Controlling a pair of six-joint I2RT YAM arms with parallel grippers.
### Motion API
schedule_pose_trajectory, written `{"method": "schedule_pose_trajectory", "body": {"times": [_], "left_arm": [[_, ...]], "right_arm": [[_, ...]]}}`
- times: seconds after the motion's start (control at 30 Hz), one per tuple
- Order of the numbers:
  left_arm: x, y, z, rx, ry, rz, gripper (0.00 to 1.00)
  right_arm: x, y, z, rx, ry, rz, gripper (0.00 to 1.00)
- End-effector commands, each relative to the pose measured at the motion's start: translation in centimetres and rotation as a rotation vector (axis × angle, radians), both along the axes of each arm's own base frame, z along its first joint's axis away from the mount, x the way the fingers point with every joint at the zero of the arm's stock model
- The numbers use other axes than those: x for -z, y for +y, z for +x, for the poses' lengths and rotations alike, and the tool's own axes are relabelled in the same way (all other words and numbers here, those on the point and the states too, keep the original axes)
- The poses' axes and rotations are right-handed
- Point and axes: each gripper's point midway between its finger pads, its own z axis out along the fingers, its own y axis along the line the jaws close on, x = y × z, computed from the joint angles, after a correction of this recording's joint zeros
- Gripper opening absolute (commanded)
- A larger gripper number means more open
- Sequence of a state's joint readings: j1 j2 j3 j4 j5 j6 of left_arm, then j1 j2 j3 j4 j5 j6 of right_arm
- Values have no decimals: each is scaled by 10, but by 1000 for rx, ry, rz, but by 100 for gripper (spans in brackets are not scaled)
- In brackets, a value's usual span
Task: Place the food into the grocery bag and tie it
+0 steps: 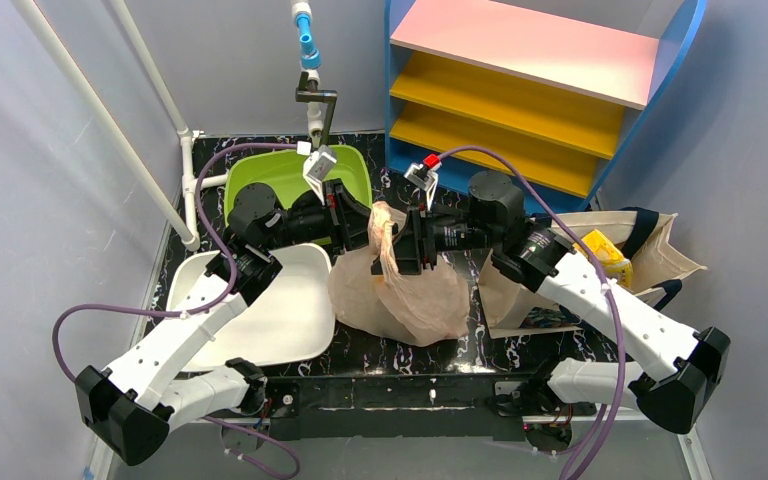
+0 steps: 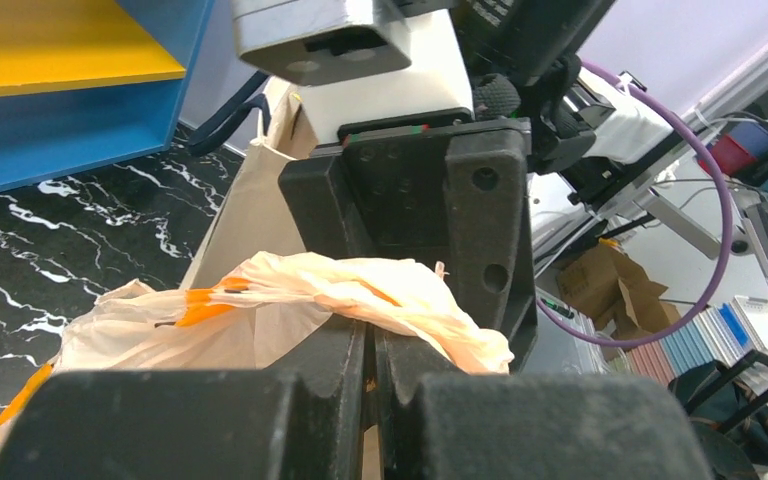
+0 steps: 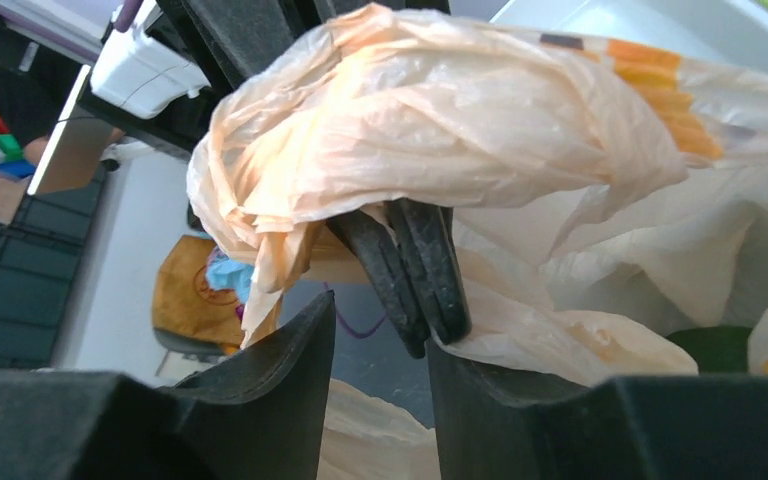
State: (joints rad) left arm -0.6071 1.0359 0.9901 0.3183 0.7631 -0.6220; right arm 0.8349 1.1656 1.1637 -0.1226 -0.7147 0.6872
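The beige grocery bag [image 1: 405, 295] sits bulging at the table's middle, with its handle [image 1: 384, 235] twisted and pulled up. My left gripper [image 1: 365, 222] is shut on that handle, and the plastic drapes over its fingertips [image 2: 345, 345]. In the right wrist view the left fingers [image 3: 430, 260] stand between my right gripper's jaws. My right gripper [image 3: 380, 330] is open around them, right beside the handle [image 3: 430, 130]. A dark green fruit [image 3: 718, 346] shows inside the bag. A yellow packet [image 1: 605, 255] lies at the canvas tote. The other food is hidden.
A green bin [image 1: 285, 172] stands at the back. A white tray [image 1: 295, 315] lies left of the bag. A cream canvas tote [image 1: 665, 255] lies to the right. A blue shelf unit [image 1: 530, 90] stands back right, and a white pipe frame [image 1: 192, 185] at the left.
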Motion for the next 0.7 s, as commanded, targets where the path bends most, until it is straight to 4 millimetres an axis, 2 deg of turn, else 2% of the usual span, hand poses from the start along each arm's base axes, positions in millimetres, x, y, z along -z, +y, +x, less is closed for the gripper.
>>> {"method": "schedule_pose_trajectory", "body": {"times": [0.0,0.23,0.43,0.67], "left_arm": [[-27,5,2,-60,-42,-44,0],[-27,12,16,-171,2,-38,0],[-28,14,20,-212,21,-26,0],[-26,20,24,-262,35,-15,0]], "right_arm": [[-34,1,14,89,-196,94,48],[-45,4,23,193,-345,160,54],[-49,8,32,271,-437,193,61],[-52,10,49,385,-512,175,63]]}}
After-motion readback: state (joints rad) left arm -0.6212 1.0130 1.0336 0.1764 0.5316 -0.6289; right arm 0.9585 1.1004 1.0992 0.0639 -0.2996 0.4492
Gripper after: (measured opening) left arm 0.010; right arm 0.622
